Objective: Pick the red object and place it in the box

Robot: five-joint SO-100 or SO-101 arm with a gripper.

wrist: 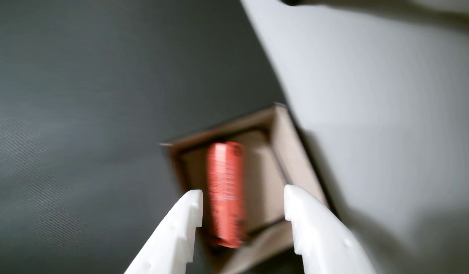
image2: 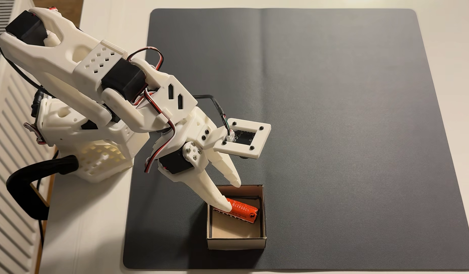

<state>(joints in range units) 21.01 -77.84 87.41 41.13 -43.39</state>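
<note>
A small orange-red battery-like cylinder [image2: 240, 211], its wrapper printed with pale digits and dark marks, lies on its side inside a small square open-topped cardboard box [image2: 236, 242] with cream-white outer walls and a tan floor. In the fixed view the cylinder sits slanted across the half of the box floor nearer the arm, one end towards the box's right wall, the other end hidden under a fingertip. The box stands on a dark grey textured mat [image2: 333, 105], close to the mat's near edge, and the mat lies on a white tabletop [image2: 96, 224].

The white plastic two-finger gripper [image2: 232, 196] reaches down over the box's upper left corner with its jaws parted. One fingertip [image2: 224, 204] overlaps the cylinder's left end in the fixed view; the other hangs at the box's far rim.

In the blurred wrist view the red cylinder [wrist: 226, 194] shows between and beyond the two white fingers [wrist: 181, 228], with a clear gap on either side of it, so the gripper [wrist: 242, 207] is not clamped on it. The box [wrist: 291, 160] lies below, against the mat [wrist: 86, 114].

The white arm [image2: 96, 71] with black motors and red-and-black wiring rises from its base at the table's left side in the fixed view.
</note>
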